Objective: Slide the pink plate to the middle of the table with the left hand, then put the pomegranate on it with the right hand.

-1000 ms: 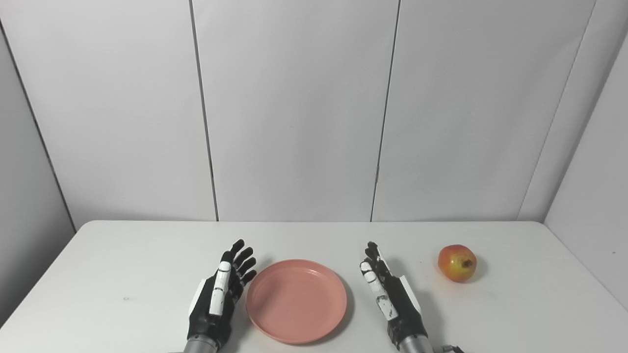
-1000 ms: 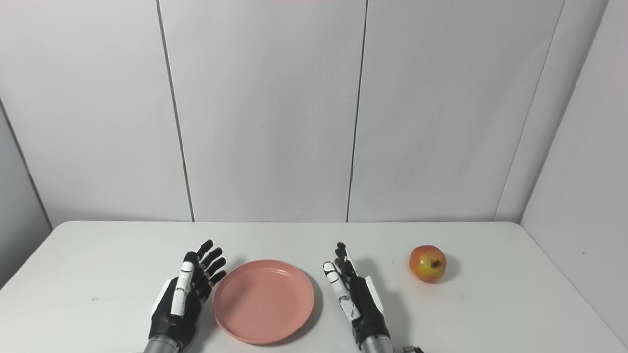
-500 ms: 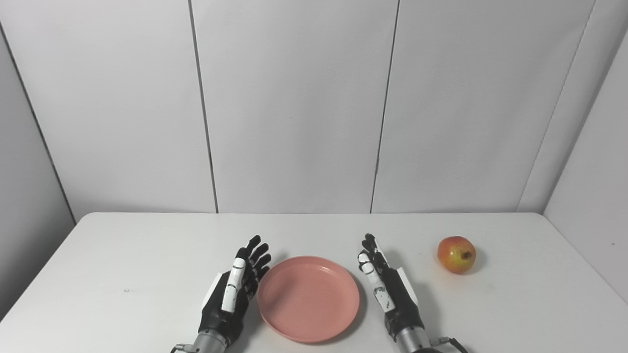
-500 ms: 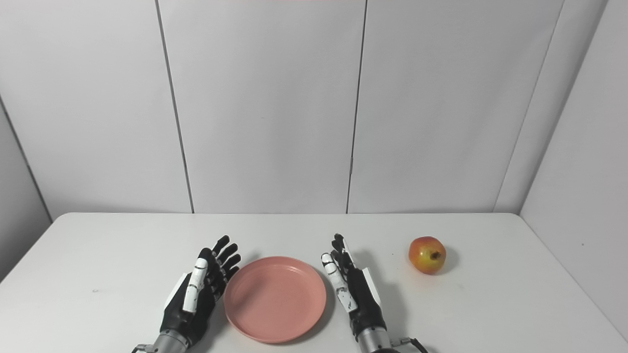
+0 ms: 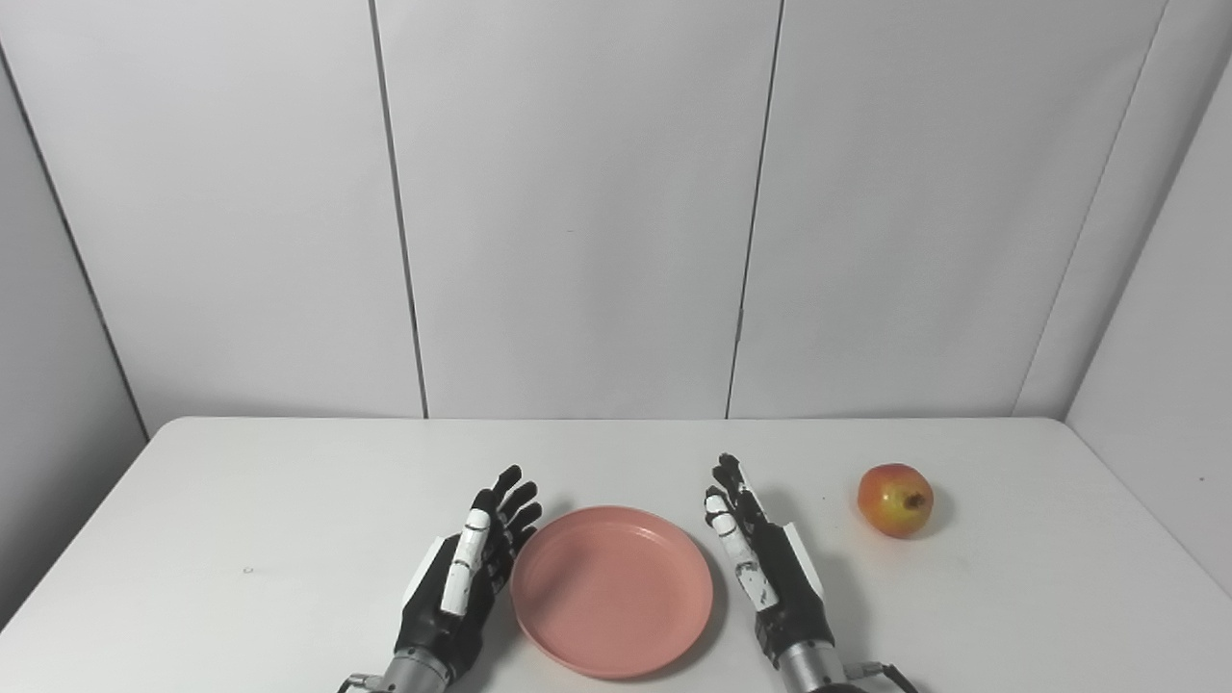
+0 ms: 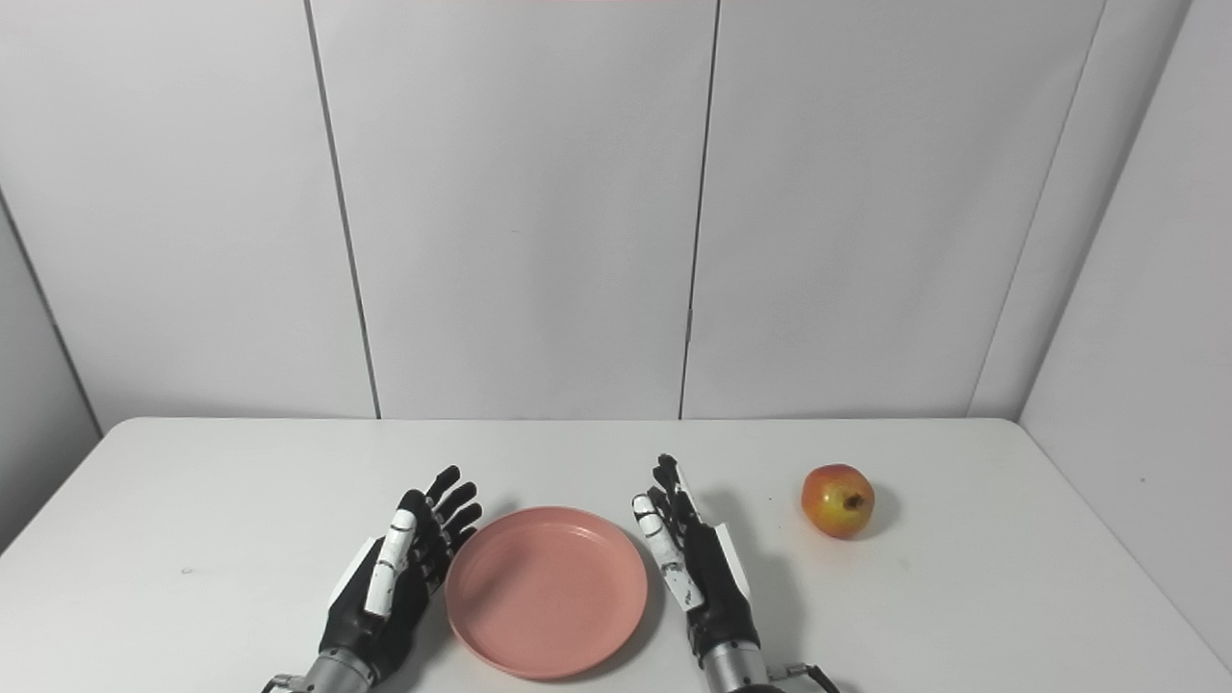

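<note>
With my left hand [image 5: 462, 597] spread flat against the plate's [image 5: 613, 591] left rim near the table's [image 5: 241, 500] front edge, I should push gently sideways, while my right hand [image 5: 770, 573] waits empty and the pomegranate [image 5: 895, 500] sits toward the right edge.

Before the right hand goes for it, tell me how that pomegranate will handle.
The pomegranate is round and lies loose on the table, so a nudge would probably roll it. Its skin looks smooth and firm: likely rigid, perhaps slippery for the open right hand.
</note>
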